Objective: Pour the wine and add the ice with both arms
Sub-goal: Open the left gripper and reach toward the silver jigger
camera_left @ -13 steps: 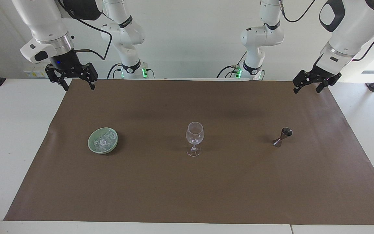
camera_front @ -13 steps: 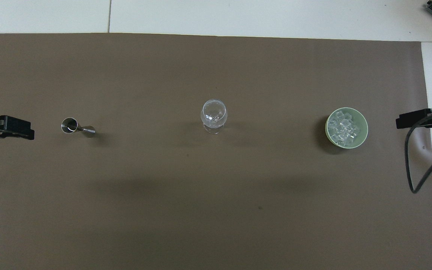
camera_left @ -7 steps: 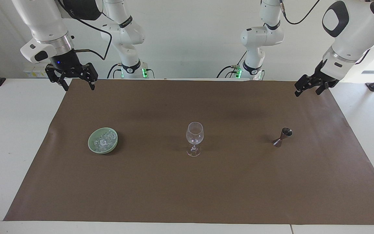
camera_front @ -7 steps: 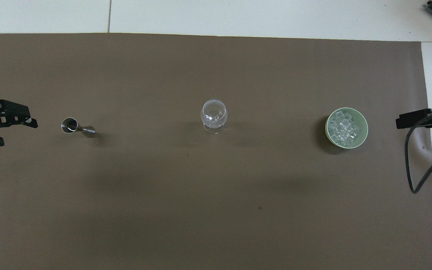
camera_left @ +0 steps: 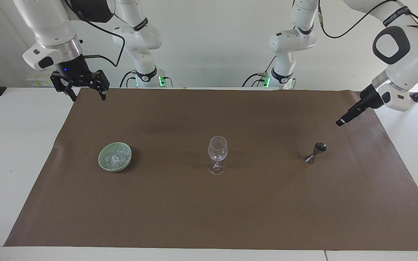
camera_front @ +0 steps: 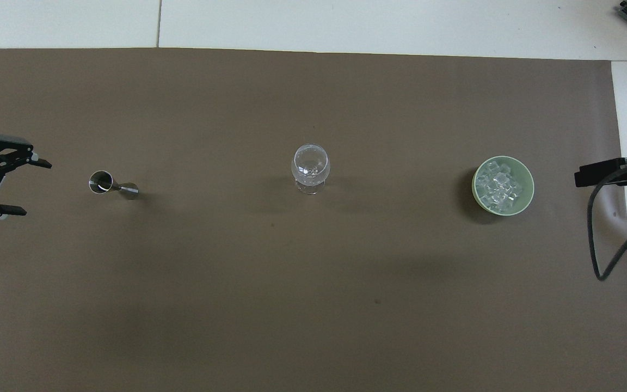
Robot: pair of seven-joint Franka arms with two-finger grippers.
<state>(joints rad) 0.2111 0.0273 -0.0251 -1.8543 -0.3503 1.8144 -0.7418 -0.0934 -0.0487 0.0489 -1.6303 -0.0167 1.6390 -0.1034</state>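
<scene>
We see the ice [camera_left: 116, 157] piled in a green bowl [camera_left: 103, 165] toward the right arm's end of the mat [camera_left: 209, 210]; the heap has no clear long axis. A glass [camera_left: 217, 154] stands upright mid-mat, a jigger [camera_left: 315, 153] tilted toward the left arm's end. The left gripper [camera_front: 28, 186], wide open and empty, hangs over the mat near the jigger. The right gripper [camera_left: 84, 93], open and empty, waits over the mat's corner.

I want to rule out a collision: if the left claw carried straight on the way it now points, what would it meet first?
Probably the jigger. The open left claw points mostly down at the brown mat, tipped slightly toward the jigger, fingers either side of that line. It hangs above the mat, so whether it would strike the jigger or the mat beside it is unclear.
</scene>
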